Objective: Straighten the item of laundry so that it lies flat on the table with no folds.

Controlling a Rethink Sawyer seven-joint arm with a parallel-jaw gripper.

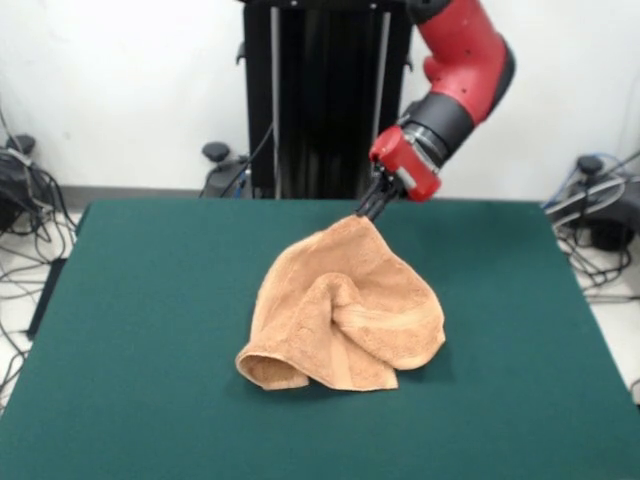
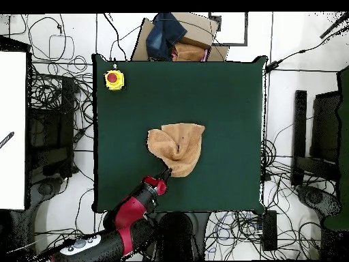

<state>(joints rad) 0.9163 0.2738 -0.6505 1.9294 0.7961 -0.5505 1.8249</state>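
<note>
Pincer (image 1: 368,209), at the end of the red and black arm (image 1: 462,62), pressed together on one corner of the orange-tan towel (image 1: 345,318) and holding that corner raised off the tabletop (image 1: 140,320). From the pinched corner the cloth slopes down and spreads into a crumpled heap; a deep fold runs through its middle, and the lower edge at the side away from the pincer curls under into a rolled lip. A woven band shows along one folded flap. The towel lies near the middle of the green tabletop, well apart from all four edges.

Overhead view: the pincer (image 2: 165,175) meets the towel (image 2: 178,146) at the corner nearest the tabletop edge (image 2: 123,198) on the robot's side, the arm (image 2: 135,205) reaching in across that edge. A yellow box with a red button (image 2: 114,79) sits at a far corner of the tabletop. Beyond the far edge lie a cardboard box (image 2: 204,42) and a dark blue cloth (image 2: 165,34); cables (image 2: 65,102) cover the floor around.
</note>
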